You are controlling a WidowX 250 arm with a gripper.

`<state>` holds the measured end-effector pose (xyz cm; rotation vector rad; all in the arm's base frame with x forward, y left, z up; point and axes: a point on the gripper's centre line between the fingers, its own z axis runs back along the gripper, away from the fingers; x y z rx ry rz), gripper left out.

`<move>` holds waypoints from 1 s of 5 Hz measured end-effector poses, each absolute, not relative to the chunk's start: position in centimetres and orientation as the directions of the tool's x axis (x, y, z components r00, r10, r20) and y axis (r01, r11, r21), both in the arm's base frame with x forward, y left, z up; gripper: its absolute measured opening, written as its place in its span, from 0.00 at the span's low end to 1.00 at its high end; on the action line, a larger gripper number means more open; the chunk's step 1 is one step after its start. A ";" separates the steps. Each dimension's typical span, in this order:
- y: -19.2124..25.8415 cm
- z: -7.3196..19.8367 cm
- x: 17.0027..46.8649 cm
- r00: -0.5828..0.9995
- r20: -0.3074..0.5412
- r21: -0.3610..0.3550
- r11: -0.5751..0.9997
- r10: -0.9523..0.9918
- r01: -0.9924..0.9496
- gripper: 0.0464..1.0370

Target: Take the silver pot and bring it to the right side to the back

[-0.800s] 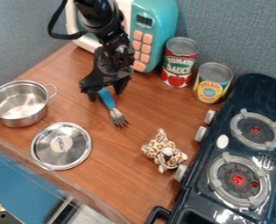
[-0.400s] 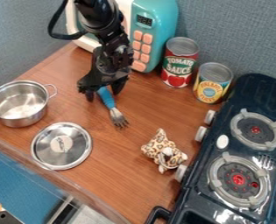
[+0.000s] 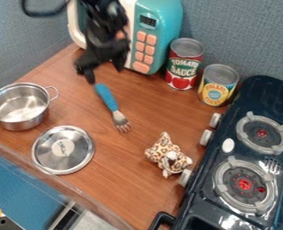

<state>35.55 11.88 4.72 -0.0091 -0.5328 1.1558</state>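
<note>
Your gripper (image 3: 105, 74) hangs wide and empty above the counter (image 3: 146, 108), by the blue end of the fork (image 3: 107, 98). You have the silver pot (image 3: 20, 108) upright at the view's left. Expect thin, stiff metal, light but slick on its curved side; straddle the wall at the rim (image 3: 19, 83), clear of the wire handle (image 3: 57, 93).

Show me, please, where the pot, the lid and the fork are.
Pot (image 3: 19, 106): camera view, on its inside bottom.
Lid (image 3: 63, 149): camera view, near its centre.
Fork (image 3: 108, 99): camera view, on its blue handle.
</note>
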 end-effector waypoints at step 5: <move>17.7 2.8 18.5 -0.376 0.100 -0.114 -0.365 0.921 -0.924 0.96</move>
